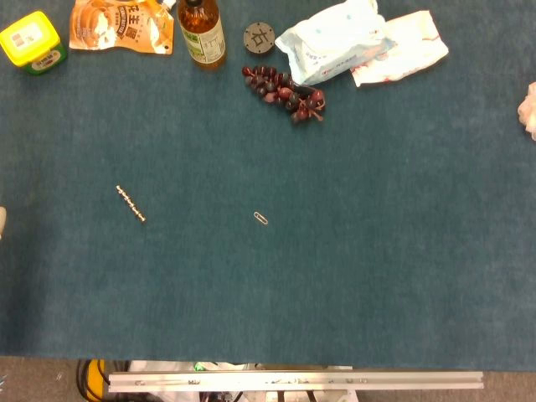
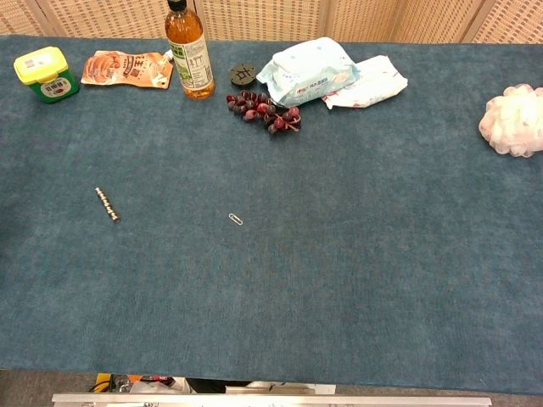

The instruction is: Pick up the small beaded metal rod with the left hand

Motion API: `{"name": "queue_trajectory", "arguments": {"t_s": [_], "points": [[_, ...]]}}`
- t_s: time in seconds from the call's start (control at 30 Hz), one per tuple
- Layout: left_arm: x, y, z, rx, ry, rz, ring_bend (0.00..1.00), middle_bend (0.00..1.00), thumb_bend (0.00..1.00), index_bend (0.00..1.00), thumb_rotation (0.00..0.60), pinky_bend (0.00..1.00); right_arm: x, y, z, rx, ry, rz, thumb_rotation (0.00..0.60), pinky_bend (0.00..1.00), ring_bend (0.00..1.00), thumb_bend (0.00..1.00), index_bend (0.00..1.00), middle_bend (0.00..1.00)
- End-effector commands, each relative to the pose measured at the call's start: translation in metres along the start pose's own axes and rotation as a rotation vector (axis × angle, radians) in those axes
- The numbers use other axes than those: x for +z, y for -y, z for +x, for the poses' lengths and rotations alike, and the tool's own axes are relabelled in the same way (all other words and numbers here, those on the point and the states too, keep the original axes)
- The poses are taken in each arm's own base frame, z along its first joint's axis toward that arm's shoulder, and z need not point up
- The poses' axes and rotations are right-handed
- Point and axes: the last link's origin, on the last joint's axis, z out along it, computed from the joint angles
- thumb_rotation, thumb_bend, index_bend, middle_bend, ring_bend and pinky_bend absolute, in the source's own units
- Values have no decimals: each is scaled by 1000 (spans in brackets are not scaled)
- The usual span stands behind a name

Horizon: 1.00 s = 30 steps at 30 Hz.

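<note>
The small beaded metal rod (image 1: 130,203) (image 2: 107,204) lies flat on the blue cloth at the left, slanting from upper left to lower right. Nothing touches it. A pale sliver (image 1: 2,223) shows at the very left edge of the head view, level with the rod and well apart from it. It may be a bit of my left hand, but too little shows to tell how its fingers lie. The chest view shows no hand. My right hand appears in neither view.
A paper clip (image 1: 260,219) lies mid-table. Along the back stand a yellow-lidded jar (image 1: 33,42), an orange snack pouch (image 1: 121,25), a bottle (image 1: 202,32), a dark round disc (image 1: 259,38), grapes (image 1: 285,93) and wipe packs (image 1: 335,40). A white puff (image 2: 514,119) sits far right.
</note>
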Motion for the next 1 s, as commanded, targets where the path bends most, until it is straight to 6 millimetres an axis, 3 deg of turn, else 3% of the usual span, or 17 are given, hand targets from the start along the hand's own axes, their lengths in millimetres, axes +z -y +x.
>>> {"name": "queue_trajectory", "arguments": {"t_s": [0.03,0.47,1.0], "points": [[0,0,-1,-1,1,1,394,337,281,210,600,451,0,0,-1,2,3,-2,600,85,0,283,0,1],[3,-3,-1,-9,10,-28,394,340,281,210,600,441,2,2,-1,4,1,6,600,85,0,284,0,1],[46,-24,-21,135,301,-283,412,435,281,172,600,435,3,2,-5,4,14,2,600,85,0,284,0,1]]}}
